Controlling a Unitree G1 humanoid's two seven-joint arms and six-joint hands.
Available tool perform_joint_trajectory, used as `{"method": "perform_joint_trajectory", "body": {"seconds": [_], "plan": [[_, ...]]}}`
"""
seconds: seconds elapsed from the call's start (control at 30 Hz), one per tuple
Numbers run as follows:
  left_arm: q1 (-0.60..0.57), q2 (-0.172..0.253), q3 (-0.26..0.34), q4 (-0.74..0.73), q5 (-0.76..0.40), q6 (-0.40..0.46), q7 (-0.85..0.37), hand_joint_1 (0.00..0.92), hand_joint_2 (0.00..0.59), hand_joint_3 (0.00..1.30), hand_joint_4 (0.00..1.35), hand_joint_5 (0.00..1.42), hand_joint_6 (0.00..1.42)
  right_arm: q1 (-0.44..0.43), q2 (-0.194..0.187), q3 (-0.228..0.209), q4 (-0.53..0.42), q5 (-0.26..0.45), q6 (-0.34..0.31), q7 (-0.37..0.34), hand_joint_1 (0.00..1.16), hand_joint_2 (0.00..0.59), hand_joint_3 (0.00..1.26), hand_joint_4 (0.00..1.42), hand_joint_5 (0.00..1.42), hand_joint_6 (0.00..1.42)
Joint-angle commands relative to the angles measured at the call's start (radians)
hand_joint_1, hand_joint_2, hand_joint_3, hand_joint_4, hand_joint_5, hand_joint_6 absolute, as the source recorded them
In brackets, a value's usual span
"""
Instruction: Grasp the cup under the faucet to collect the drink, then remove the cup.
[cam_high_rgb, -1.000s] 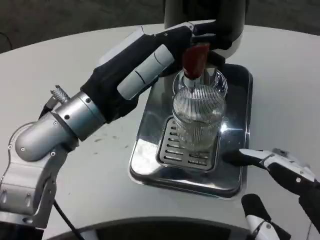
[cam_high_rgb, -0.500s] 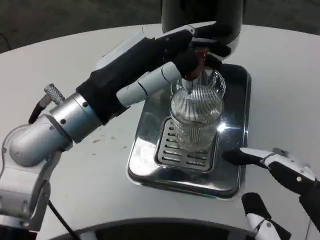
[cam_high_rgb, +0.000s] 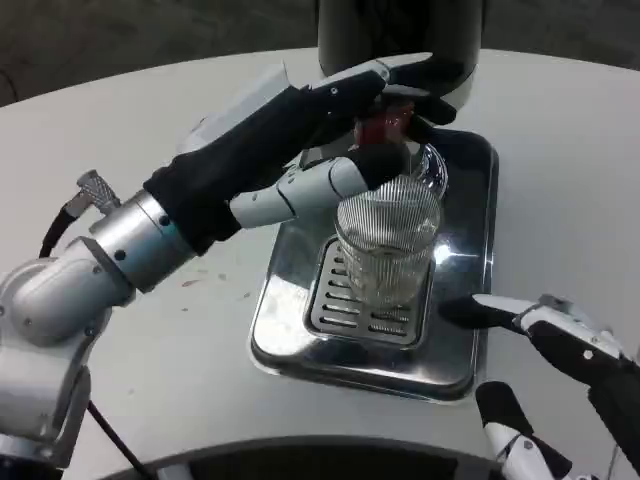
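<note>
We see our left hand (cam_high_rgb: 330, 135) pressing the red faucet lever (cam_high_rgb: 385, 125) at 12 o'clock of the ribbed glass cup (cam_high_rgb: 387, 240); our right hand (cam_high_rgb: 560, 385) waits, fingers apart.

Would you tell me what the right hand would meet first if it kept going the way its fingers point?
Probably the ribbed glass cup on the drip tray; the right hand points left toward it, though depth is uncertain.

**Cup and faucet, current state**

Cup (cam_high_rgb: 388, 243): clear ribbed glass, upright, standing on the slotted grate of the steel drip tray (cam_high_rgb: 470, 345), directly under the faucet (cam_high_rgb: 384, 126). Can't tell through the glass whether there's any drink in it. Faucet: red handle on the front of the dark dispenser (cam_high_rgb: 400, 40), sitting right above the cup rim.
</note>
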Motion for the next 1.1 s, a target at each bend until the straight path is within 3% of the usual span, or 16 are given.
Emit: {"method": "perform_joint_trajectory", "body": {"seconds": [0.03, 0.6, 1.1], "plan": [[0.041, 0.032, -0.018, 0.03, 0.047, -0.05, -0.012, 0.065, 0.146, 0.19, 0.28, 0.35, 0.26, -0.006, 0.0, 0.007, -0.013, -0.008, 0.016, -0.007, 0.51, 0.565, 0.31, 0.28, 0.19, 0.07], [0.043, 0.065, -0.041, 0.073, 0.162, -0.189, 0.054, 0.065, 0.147, 0.19, 0.27, 0.35, 0.26, -0.019, 0.005, 0.031, -0.013, -0.028, 0.039, -0.015, 0.51, 0.565, 0.31, 0.28, 0.19, 0.07], [0.034, 0.098, -0.071, 0.097, 0.209, -0.242, 0.101, 0.056, 0.149, 0.2, 0.27, 0.35, 0.26, -0.046, 0.005, 0.079, -0.013, -0.057, 0.093, -0.035, 0.52, 0.556, 0.3, 0.28, 0.19, 0.07]]}}
